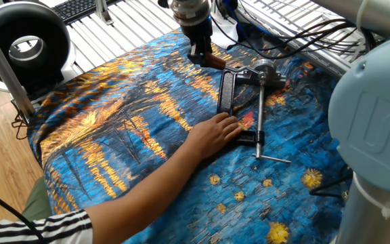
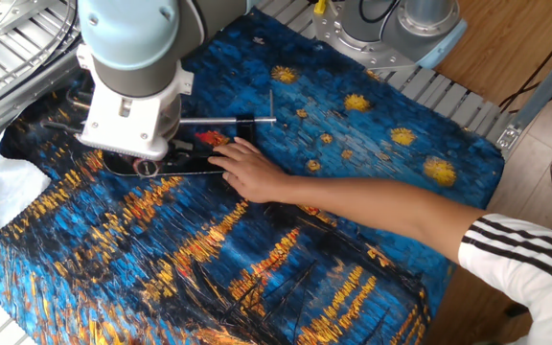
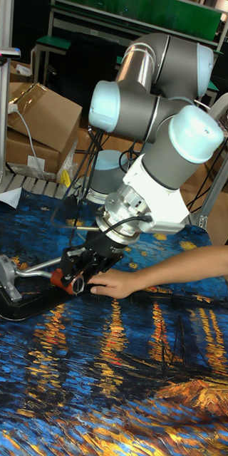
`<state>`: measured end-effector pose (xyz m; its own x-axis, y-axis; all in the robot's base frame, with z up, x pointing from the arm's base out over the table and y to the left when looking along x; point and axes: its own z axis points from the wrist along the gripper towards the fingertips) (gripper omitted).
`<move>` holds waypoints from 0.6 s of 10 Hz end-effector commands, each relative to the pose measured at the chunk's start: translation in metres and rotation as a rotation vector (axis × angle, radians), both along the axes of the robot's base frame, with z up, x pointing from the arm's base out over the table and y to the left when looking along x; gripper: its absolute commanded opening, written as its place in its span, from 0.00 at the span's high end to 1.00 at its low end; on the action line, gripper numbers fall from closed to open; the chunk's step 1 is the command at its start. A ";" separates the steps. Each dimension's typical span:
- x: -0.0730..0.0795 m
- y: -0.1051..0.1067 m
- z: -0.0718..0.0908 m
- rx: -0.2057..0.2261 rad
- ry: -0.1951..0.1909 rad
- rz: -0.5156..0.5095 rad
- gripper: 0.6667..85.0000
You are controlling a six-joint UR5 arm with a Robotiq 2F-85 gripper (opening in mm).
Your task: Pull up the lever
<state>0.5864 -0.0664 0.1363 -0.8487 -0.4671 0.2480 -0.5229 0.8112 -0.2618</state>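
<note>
Currently: gripper [image 1: 199, 54] closed on the lever [image 1: 213, 62] at upper centre of one fixed view.

Gripper fingers pinch the red-sleeved lever tip; the black clamp [image 1: 227, 95] lies flat on the painted blue-and-yellow cloth [image 1: 114, 122] covering the tabletop. A person's hand [image 1: 212, 133] presses on the clamp's lower end, beside the silver threaded rod [image 1: 258, 115]. In the tall fixed view the gripper [image 3: 73, 276] sits at mid-left, the hand [image 3: 117, 283] just right of it.
</note>
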 end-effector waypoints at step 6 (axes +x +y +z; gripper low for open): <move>-0.016 -0.011 0.019 -0.093 0.025 -0.034 1.00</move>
<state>0.5736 -0.0759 0.1499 -0.8546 -0.4272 0.2953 -0.5086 0.8035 -0.3093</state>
